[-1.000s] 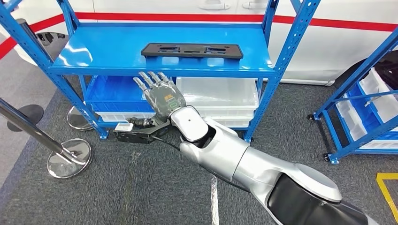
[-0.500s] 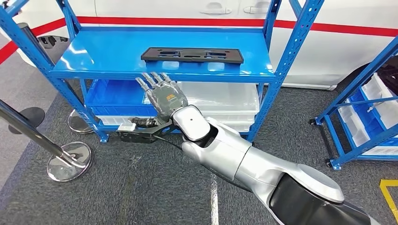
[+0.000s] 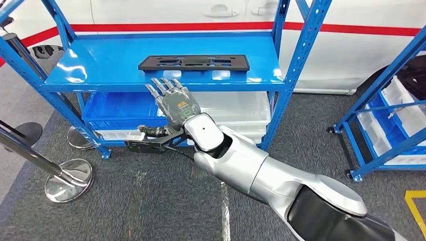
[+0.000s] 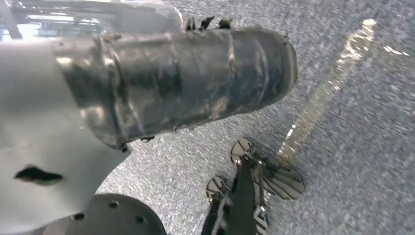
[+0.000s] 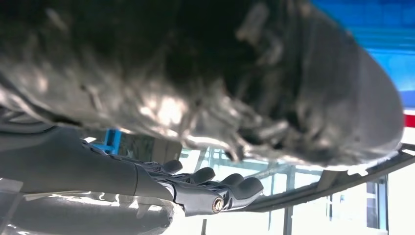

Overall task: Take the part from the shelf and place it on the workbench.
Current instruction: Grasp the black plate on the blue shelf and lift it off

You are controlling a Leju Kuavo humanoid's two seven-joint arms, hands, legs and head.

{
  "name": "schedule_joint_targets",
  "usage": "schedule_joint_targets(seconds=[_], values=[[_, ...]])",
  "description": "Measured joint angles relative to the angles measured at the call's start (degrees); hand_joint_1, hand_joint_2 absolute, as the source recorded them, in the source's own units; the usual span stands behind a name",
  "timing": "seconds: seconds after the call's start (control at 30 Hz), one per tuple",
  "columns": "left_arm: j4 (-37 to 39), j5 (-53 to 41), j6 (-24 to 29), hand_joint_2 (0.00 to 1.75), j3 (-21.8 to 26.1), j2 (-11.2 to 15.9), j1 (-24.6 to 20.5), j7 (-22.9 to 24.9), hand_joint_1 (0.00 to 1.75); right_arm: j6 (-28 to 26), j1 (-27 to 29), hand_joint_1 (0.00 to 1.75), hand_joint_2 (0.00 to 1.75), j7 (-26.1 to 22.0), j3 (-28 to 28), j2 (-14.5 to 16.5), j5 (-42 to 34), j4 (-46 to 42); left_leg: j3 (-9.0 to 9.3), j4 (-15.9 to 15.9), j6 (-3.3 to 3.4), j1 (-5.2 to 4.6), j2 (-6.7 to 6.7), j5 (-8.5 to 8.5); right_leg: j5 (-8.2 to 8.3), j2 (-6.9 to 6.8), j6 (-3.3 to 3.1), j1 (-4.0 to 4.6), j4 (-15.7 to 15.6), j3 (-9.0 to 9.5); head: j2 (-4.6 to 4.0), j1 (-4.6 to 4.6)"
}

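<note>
Part (image 3: 194, 62) lies on the blue shelf (image 3: 100, 65); right hand (image 3: 173, 102) below its edge, fingers spread, empty.

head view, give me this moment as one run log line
phase: reach | right hand: open, fingers apart, below shelf edge | black part: flat on top blue shelf, untouched | left hand: state unclear

**Part on the shelf**

The part (image 3: 194, 62) is a flat, black, long rectangular panel with several cutouts along its length. It lies flat on the top blue board of the shelf (image 3: 100, 60), lengthwise along the front edge, near that edge and toward the right half of the board.
</note>
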Motion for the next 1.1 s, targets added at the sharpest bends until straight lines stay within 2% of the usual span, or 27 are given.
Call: schedule_joint_targets(seconds=[0.07, 0.17, 0.2, 0.27, 0.3, 0.33, 0.37, 0.4, 0.43, 0.47, 0.5, 0.53, 0.6, 0.67, 0.73, 0.8, 0.83, 0.87, 0.9, 0.93, 0.97, 1.0, 1.03, 1.1], values=[[0.01, 0.01, 0.00, 0.00, -0.20, 0.05, -0.12, 0.02, 0.00, 0.04, -0.02, 0.00, 0.00, 0.00, 0.00, 0.00, 0.07, 0.00, 0.82, -1.57, 0.41, -0.34, -0.09, -0.29, -0.19, -0.06, 0.48, 0.13, -0.08, -0.04, 0.00, 0.01], [0.01, 0.21, -0.05, 0.00, -0.42, -0.02, -0.07, 0.04, 0.00, 0.05, -0.13, 0.00, 0.00, -0.11, 0.00, 0.04, 0.17, -0.01, 1.53, -2.39, 1.14, 0.09, -0.10, -0.35, -1.16, -0.28, 1.37, 0.21, 0.88, -0.25, 0.00, 0.07], [0.01, 0.31, -0.14, 0.00, -0.44, -0.01, -0.02, 0.03, 0.00, -0.03, -0.21, 0.00, 0.00, -0.31, 0.00, 0.14, 0.20, 0.02, 1.92, -2.68, 1.38, 0.29, -0.05, -0.37, -2.26, -0.35, 1.65, 0.20, 2.92, -1.16, 0.00, 0.17], [0.01, 0.43, -0.51, 0.00, -0.44, 0.16, 0.00, 0.14, 0.00, -0.30, -0.18, 0.00, 0.00, -1.21, 0.00, 0.71, 0.29, 0.47, 2.35, -2.81, 1.71, 0.34, 0.00, -0.65, -5.24, -0.46, 2.01, -0.05, 10.17, -5.00, 0.00, 0.35], [0.01, 0.48, -0.77, 0.00, -0.45, 0.33, -0.05, 0.44, 0.00, -0.43, -0.03, 0.00, 0.00, -1.72, 0.02, 1.25, 0.32, 0.92, 2.48, -2.77, 1.77, 0.33, -0.01, -0.82, -6.14, -0.47, 2.11, -0.22, 13.62, -7.12, 0.00, 0.37], [0.02, 0.51, -0.98, 0.00, -0.45, 0.49, -0.11, 0.87, 0.00, -0.51, 0.14, 0.00, 0.00, -2.14, 0.10, 1.84, 0.34, 1.44, 2.63, -2.72, 1.77, 0.34, -0.04, -1.03, -6.08, -0.49, 2.18, -0.37, 15.57, -8.60, 0.00, 0.37], [0.02, 0.54, -1.11, 0.00, -0.46, 0.63, -0.14, 1.34, 0.00, -0.54, 0.26, 0.00, 0.00, -2.39, 0.23, 2.40, 0.33, 1.87, 2.82, -2.63, 1.69, 0.36, -0.10, -1.27, -4.87, -0.53, 2.19, -0.52, 15.20, -8.95, 0.00, 0.36], [0.03, 0.60, -1.20, 0.00, -0.47, 0.71, -0.13, 1.78, 0.00, -0.54, 0.30, 0.00, 0.00, -2.50, 0.39, 2.93, 0.33, 2.26, 3.08, -2.52, 1.57, 0.38, -0.18, -1.57, -2.77, -0.57, 2.14, -0.66, 12.75, -8.23, 0.00, 0.36], [0.03, 0.65, -1.22, 0.00, -0.48, 0.74, -0.11, 2.03, 0.00, -0.54, 0.23, 0.00, 0.00, -2.53, 0.54, 3.30, 0.31, 2.53, 3.37, -2.37, 1.40, 0.41, -0.27, -1.89, -0.40, -0.62, 2.04, -0.75, 8.92, -6.72, 0.00, 0.36], [0.03, 0.73, -1.22, 0.00, -0.48, 0.74, -0.09, 2.17, 0.00, -0.55, 0.12, 0.00, 0.00, -2.54, 0.63, 3.60, 0.27, 2.77, 3.60, -2.20, 1.15, 0.35, -0.35, -2.23, 1.20, -0.65, 1.91, -0.76, 5.29, -5.08, 0.00, 0.35], [0.03, 0.80, -1.21, 0.00, -0.49, 0.80, -0.09, 2.24, 0.00, -0.56, -0.05, 0.00, 0.00, -2.54, 0.67, 3.93, 0.22, 3.02, 3.72, -2.05, 0.85, 0.29, -0.43, -2.51, 2.05, -0.61, 1.73, -0.69, 2.52, -3.75, 0.00, 0.36], [0.03, 0.84, -1.20, 0.00, -0.51, 0.88, -0.12, 2.24, 0.00, -0.60, -0.21, 0.00, 0.00, -2.55, 0.71, 4.23, 0.16, 3.30, 3.75, -1.98, 0.53, 0.25, -0.47, -2.69, 2.17, -0.53, 1.57, -0.57, 1.04, -3.01, 0.00, 0.31], [0.03, 0.79, -1.19, 0.00, -0.56, 1.01, -0.17, 1.99, 0.00, -0.81, -0.46, 0.00, 0.00, -2.52, 0.78, 4.83, 0.03, 4.05, 3.88, -2.20, -0.12, 0.27, -0.48, -2.81, 1.75, -0.28, 1.15, -0.39, 0.42, -2.59, 0.00, 0.28], [0.03, 0.48, -1.18, 0.00, -0.63, 1.02, -0.14, 1.44, 0.00, -1.08, -0.63, 0.00, 0.00, -2.42, 0.81, 5.14, -0.10, 4.85, 3.76, -1.50, -0.65, 0.37, -0.30, -3.51, 1.72, -0.20, 0.62, -0.62, 0.01, -2.14, 0.00, 0.21], [0.03, 0.09, -1.09, 0.00, -0.76, 1.01, -0.13, 0.89, 0.00, -1.16, -0.85, 0.00, 0.00, -2.22, 0.81, 5.14, -0.21, 5.34, 1.42, 3.46, -0.98, 0.42, -0.15, -5.97, 1.60, -0.26, 0.11, -0.81, -0.33, -1.59, 0.00, 0.02], [0.03, -0.12, -0.98, 0.00, -0.90, 0.99, -0.12, 0.56, 0.00, -1.09, -0.83, 0.00, 0.00, -1.96, 0.81, 4.88, -0.26, 5.57, -2.69, 10.99, -1.16, 0.42, -0.12, -8.60, 1.33, -0.29, -0.29, -0.65, -0.31, -1.29, 0.00, -0.09], [0.03, -0.19, -0.90, 0.00, -0.94, 0.97, -0.06, 0.48, 0.00, -1.04, -0.70, 0.00, 0.00, -1.79, 0.81, 4.69, -0.27, 5.65, -4.26, 13.34, -1.20, 0.42, -0.12, -8.80, 1.17, -0.25, -0.43, -0.56, -0.27, -1.14, 0.00, -0.09], [0.03, -0.28, -0.78, 0.00, -0.97, 0.94, 0.03, 0.39, 0.00, -0.91, -0.59, 0.00, 0.00, -1.55, 0.81, 4.45, -0.27, 5.70, -4.91, 13.66, -1.18, 0.42, -0.12, -7.92, 0.98, -0.15, -0.50, -0.50, -0.22, -0.96, 0.00, -0.09], [0.03, -0.43, -0.60, 0.00, -1.00, 0.91, 0.10, 0.30, 0.00, -0.73, -0.52, 0.00, 0.00, -1.28, 0.81, 4.19, -0.26, 5.69, -4.46, 11.73, -1.10, 0.42, -0.12, -6.02, 0.76, -0.03, -0.48, -0.47, -0.15, -0.71, 0.00, -0.09], [0.03, -0.60, -0.38, 0.00, -1.02, 0.90, 0.17, 0.16, 0.00, -0.48, -0.48, 0.00, 0.00, -1.01, 0.81, 3.90, -0.24, 5.61, -3.08, 8.04, -0.97, 0.42, -0.11, -3.52, 0.49, 0.10, -0.39, -0.46, -0.10, -0.39, 0.00, -0.09], [0.03, -0.74, -0.17, 0.00, -1.03, 0.88, 0.18, 0.02, 0.00, -0.21, -0.48, 0.00, 0.00, -0.74, 0.81, 3.59, -0.21, 5.48, -1.35, 4.20, -0.83, 0.35, -0.11, -1.71, 0.23, 0.20, -0.21, -0.38, -0.10, -0.11, 0.00, -0.07], [0.03, -0.84, 0.03, 0.00, -1.04, 0.87, 0.15, -0.10, 0.00, 0.01, -0.47, 0.00, 0.00, -0.55, 0.81, 3.28, -0.19, 5.28, 0.13, 0.92, -0.62, 0.21, -0.16, -0.64, 0.01, 0.26, 0.00, -0.30, -0.04, 0.02, 0.00, -0.10], [0.03, -0.86, 0.21, 0.00, -1.05, 0.83, 0.10, -0.18, 0.00, 0.22, -0.43, 0.00, 0.00, -0.39, 0.81, 2.96, -0.15, 5.09, 1.02, -0.96, -0.39, 0.06, -0.21, -0.34, -0.10, 0.29, 0.23, -0.23, -0.06, 0.06, 0.00, -0.09], [0.03, -0.86, 0.42, 0.00, -1.09, 0.73, -0.03, -0.22, 0.00, 0.45, -0.26, 0.00, 0.00, -0.28, 0.81, 2.44, -0.10, 4.74, 1.37, -1.81, 0.10, -0.21, -0.32, -0.77, -0.16, 0.32, 0.67, -0.17, -0.19, 0.00, 0.00, -0.07]])
